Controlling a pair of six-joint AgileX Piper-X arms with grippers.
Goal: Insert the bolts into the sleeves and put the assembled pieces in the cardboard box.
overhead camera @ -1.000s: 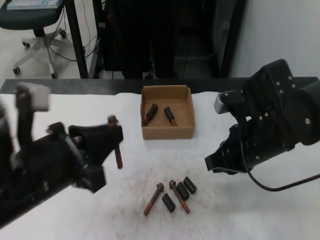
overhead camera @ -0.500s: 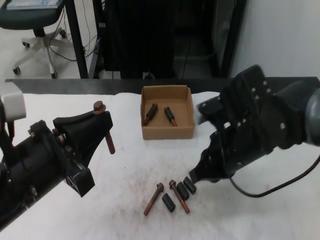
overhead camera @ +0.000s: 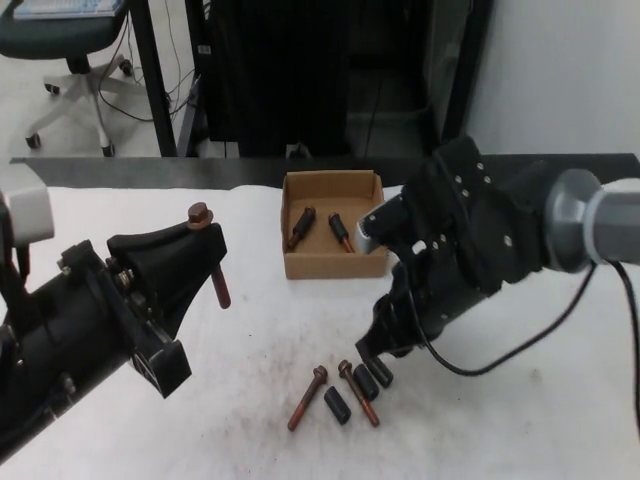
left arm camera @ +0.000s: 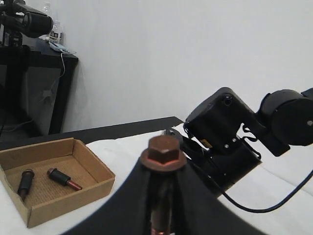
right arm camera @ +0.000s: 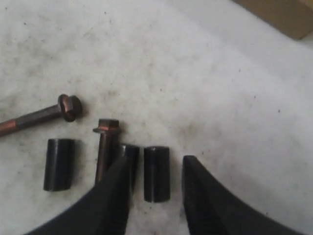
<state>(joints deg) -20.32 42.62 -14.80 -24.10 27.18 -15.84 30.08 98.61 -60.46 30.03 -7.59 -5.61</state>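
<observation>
Left claw (left arm camera: 161, 171) had swallowed the gripped bolt (left arm camera: 162, 152): head clear, shank mostly buried between the fingers and cut by the view's edge. Under the right claw (right arm camera: 156, 161), one finger covered the lower shank of the loose bolt (right arm camera: 104, 147) and half a sleeve (right arm camera: 131, 155). Another bolt (right arm camera: 41, 116) ran off the edge, and the cardboard box (right arm camera: 279, 14) was clipped to a corner.

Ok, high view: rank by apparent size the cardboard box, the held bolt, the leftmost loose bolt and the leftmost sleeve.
1. cardboard box
2. held bolt
3. leftmost loose bolt
4. leftmost sleeve
</observation>
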